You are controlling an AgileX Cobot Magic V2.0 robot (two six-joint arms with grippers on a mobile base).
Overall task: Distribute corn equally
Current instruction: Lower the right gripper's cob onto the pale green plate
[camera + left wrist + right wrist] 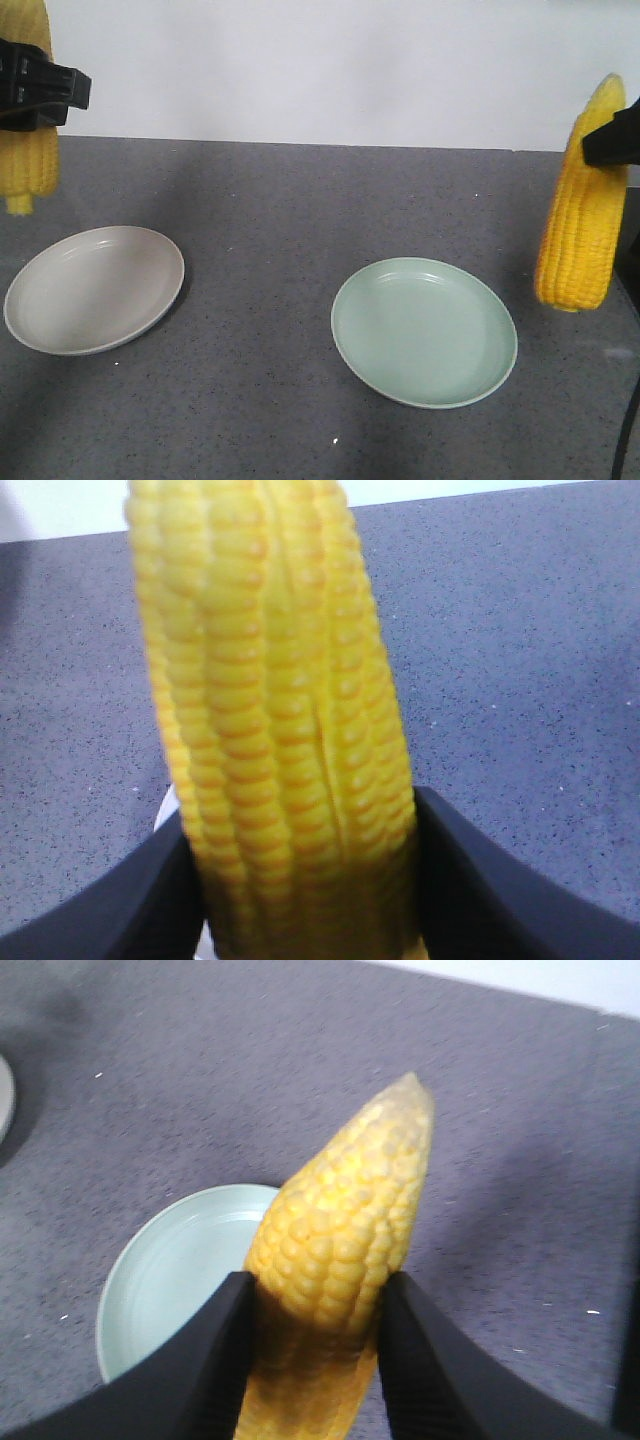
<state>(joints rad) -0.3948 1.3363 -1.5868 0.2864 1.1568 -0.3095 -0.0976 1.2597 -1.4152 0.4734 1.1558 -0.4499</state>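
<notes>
Each gripper holds one yellow cob of corn in the air. My left gripper [40, 88] is shut on a cob [28, 150] that hangs upright at the far left, above and behind the beige plate [95, 288]. In the left wrist view that cob [280, 720] fills the frame between the black fingers [470, 880]. My right gripper [615, 135] is shut on a second cob [580, 220] at the far right, point up, beside the pale green plate [424, 331]. The right wrist view shows this cob [340, 1240] clamped between both fingers [225, 1350], the green plate [170, 1280] below. Both plates are empty.
The plates lie on a dark grey speckled tabletop [300, 220] that ends at a white wall [330, 70] behind. A dark cable [628, 430] runs down at the right edge.
</notes>
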